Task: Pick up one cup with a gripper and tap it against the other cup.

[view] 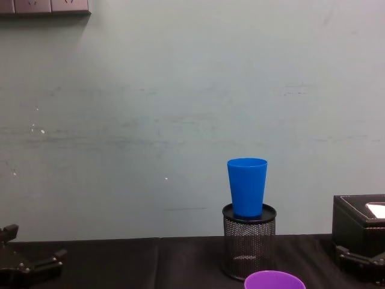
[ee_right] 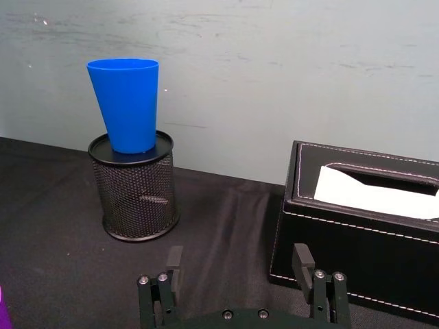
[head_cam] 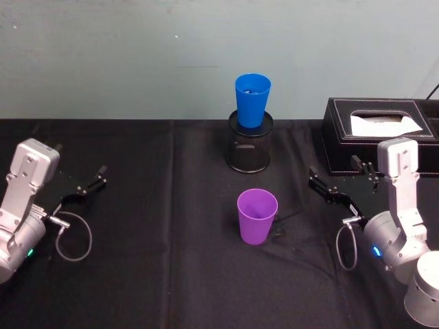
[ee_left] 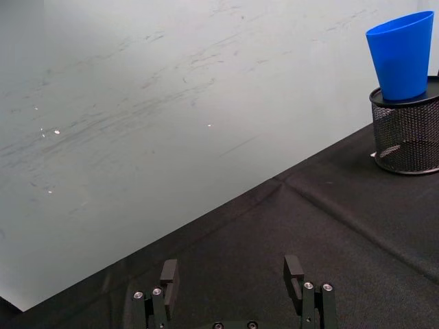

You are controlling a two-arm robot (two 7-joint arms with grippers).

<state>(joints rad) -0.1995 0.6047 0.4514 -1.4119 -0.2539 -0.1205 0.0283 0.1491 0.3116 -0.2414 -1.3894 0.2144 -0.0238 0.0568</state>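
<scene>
Nothing here can be read. The purple cup (head_cam: 257, 216) and the blue cup (head_cam: 252, 100) are plain, with no print on them, and the black mesh pen holder (head_cam: 250, 144) under the blue one carries no label. The black tissue box (head_cam: 377, 129) just beyond the right gripper (head_cam: 339, 180) shows bare stitched sides and a blank white tissue. The wall behind has scuffs, no signs.
</scene>
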